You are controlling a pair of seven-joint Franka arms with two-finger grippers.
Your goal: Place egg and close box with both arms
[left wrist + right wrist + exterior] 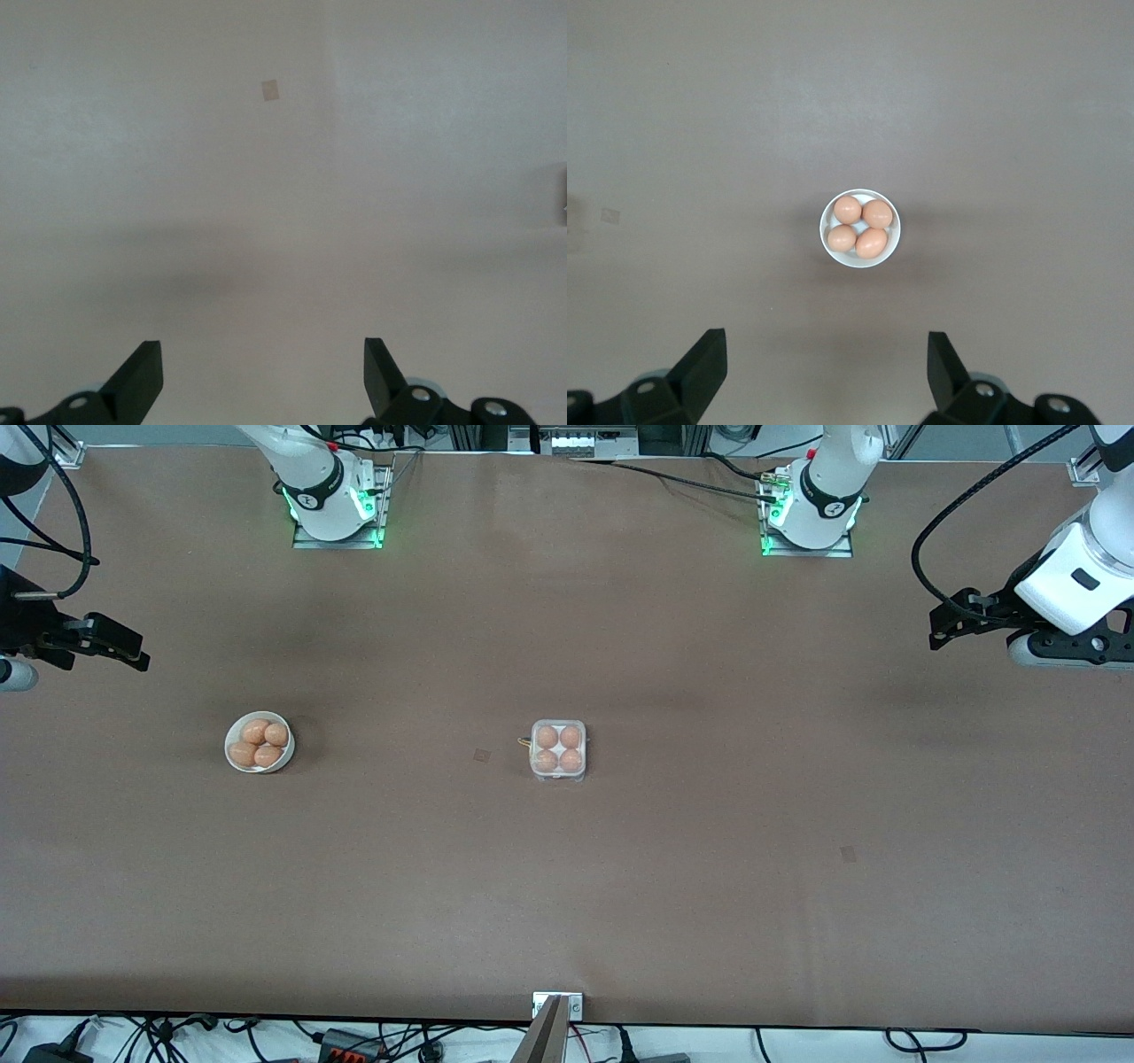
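The box (558, 750) sits on the table (709, 850) near its middle, four eggs (559, 748) in its four cells, one to each. The bowl (259, 742) stands well apart from it toward the right arm's end of the table, at about the same nearness to the front camera, with four more eggs (260, 744) bunched inside. The right gripper (133, 657) hangs over the table at the right arm's end; the left gripper (941, 633) hangs over the table at the left arm's end. Both stand well clear of box and bowl, and both arms wait.
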